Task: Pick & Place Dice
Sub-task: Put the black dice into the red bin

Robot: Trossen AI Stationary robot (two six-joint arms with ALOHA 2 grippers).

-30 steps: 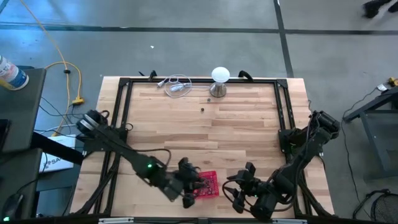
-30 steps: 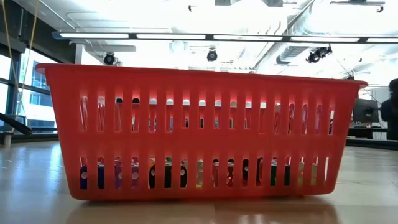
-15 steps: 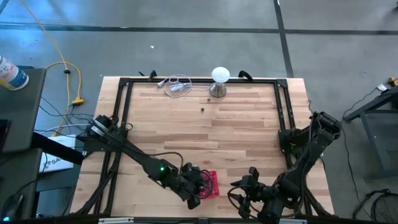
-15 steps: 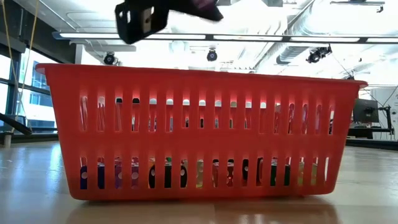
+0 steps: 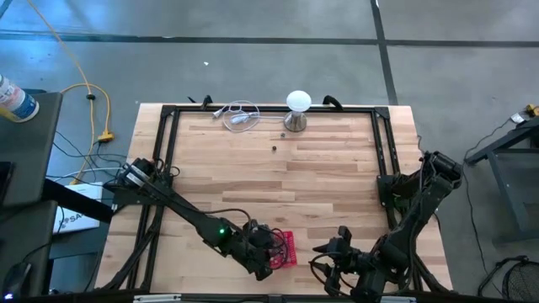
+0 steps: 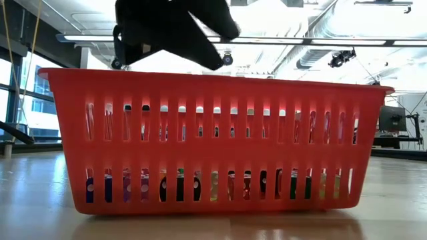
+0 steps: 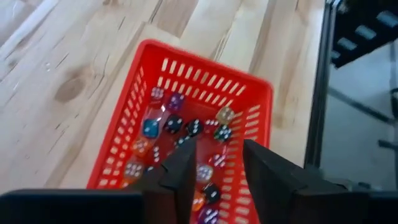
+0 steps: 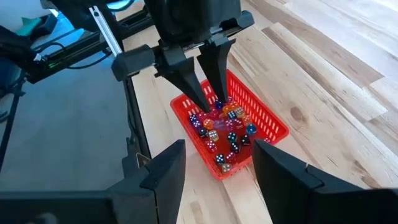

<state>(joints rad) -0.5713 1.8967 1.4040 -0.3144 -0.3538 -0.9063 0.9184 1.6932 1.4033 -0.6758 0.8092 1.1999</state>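
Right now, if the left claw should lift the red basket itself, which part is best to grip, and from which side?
Probably a long wall's top rim, from straight above. The red basket stands upright and open-topped, its thin slotted walls rising to a firm rim that one finger could pass inside. The left claw hangs just over it, jaws apart, above the dice. The right claw waits beside it.

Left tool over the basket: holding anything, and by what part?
Nothing held. The left tool hangs open above the red basket, its gap bare; the dice lie inside. The right tool waits nearby, also bare.
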